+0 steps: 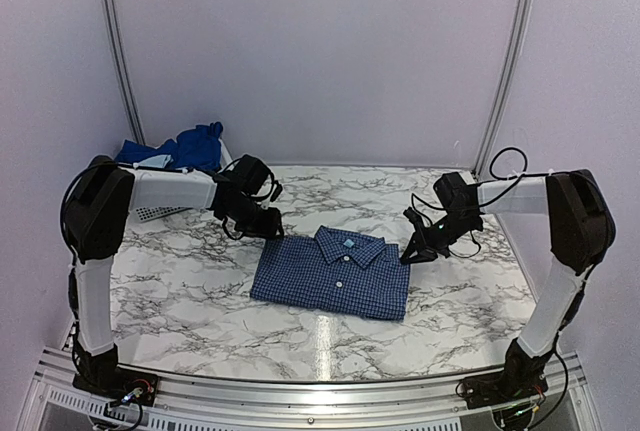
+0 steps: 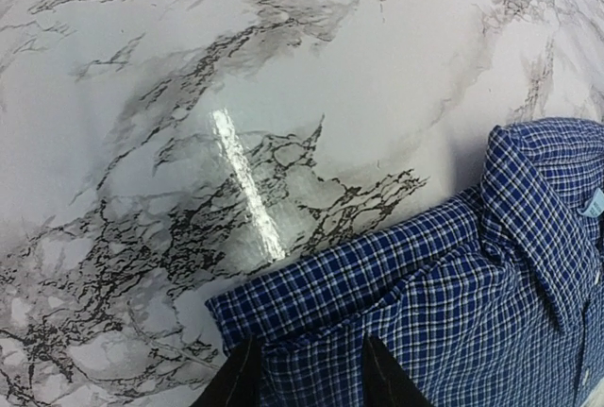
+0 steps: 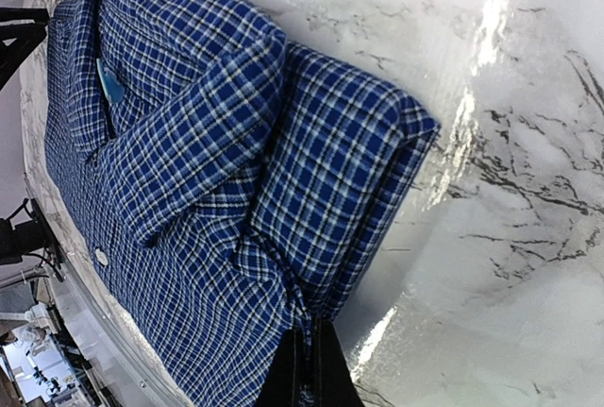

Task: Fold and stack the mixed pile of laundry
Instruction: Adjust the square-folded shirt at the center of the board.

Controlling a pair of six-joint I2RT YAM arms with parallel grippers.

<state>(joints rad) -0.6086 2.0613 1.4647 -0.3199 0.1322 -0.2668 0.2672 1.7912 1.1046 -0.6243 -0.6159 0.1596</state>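
The navy checked shirt (image 1: 335,276), folded with its collar at the far side, is laid flat at the centre of the marble table (image 1: 190,291). Its far-left corner is straddled by the left gripper (image 2: 311,381), whose fingers are parted moderately. Its far-right edge is pinched by the right gripper (image 3: 308,374), whose fingers are nearly together. Royal blue clothes (image 1: 195,146) are heaped in the white basket (image 1: 150,213) at far left.

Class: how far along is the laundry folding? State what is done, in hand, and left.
Done: the checked shirt lies folded on the table. In hand: the right tool pinches its edge; the left tool straddles a corner, open. Left: blue clothes sit in the basket, unfolded; no stack yet.
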